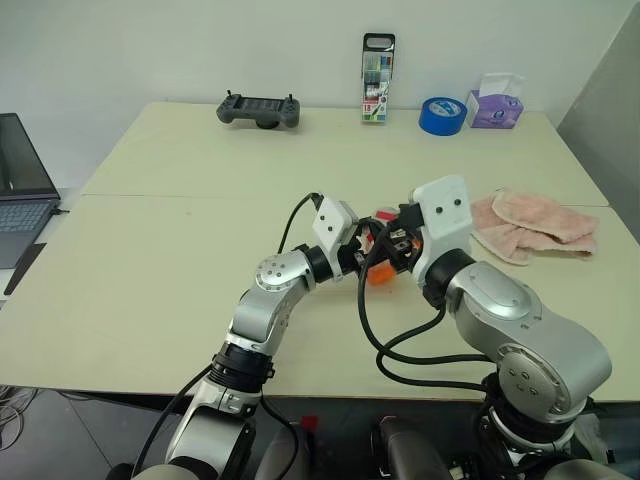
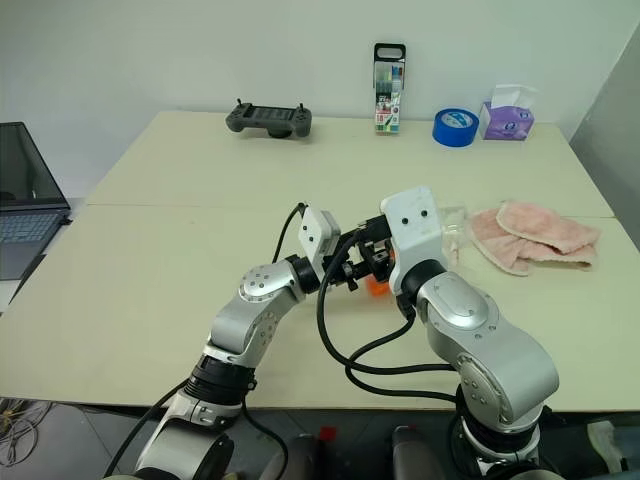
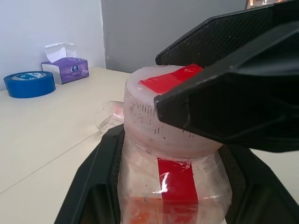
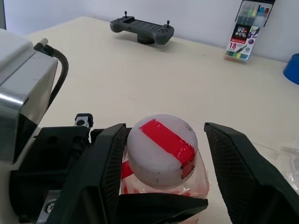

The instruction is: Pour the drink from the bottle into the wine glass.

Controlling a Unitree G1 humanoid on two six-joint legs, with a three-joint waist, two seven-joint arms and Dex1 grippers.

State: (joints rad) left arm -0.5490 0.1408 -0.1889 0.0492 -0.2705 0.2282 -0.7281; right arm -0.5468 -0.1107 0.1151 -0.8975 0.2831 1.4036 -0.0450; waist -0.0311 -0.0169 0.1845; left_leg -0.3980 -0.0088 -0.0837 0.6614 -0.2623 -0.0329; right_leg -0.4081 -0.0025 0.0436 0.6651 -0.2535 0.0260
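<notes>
Mid-worktop, uncapping stage. My left claw (image 1: 360, 256) is clamped hard on the body of the bottle (image 3: 173, 182), holding it upright just above the worktop (image 1: 180, 250), with the drink (image 1: 378, 275) showing orange low in it. My right claw (image 4: 164, 140) comes in from the opposite side and straddles the cap (image 3: 154, 116) (pale, with a red strip across the top). Its jaws stand at a middling width, one finger close against the cap's side and the other clearly apart from it, so I judge nothing is gripped there yet.

The wine glass (image 2: 452, 228) lies on its side on the worktop beyond my right wrist, just beside the pink cloth (image 1: 535, 225) and near the bottle, though not touching it. It is clear and hard to make out.

The step in hand, as I read it, is taking the cap off, with no pouring done.

- I would centre the right claw so both pads meet the cap's side wall at the same height, below the rim of the top, not on the shoulder of the bottle.
- I would close until the cap is pinched square, then turn about the bottle's own axis.
- The left claw should hold firm without crushing (soft plastic would squeeze drink up the neck once the cap loosens).
- I would keep the bottle vertical throughout and lift the cap straight off.
</notes>
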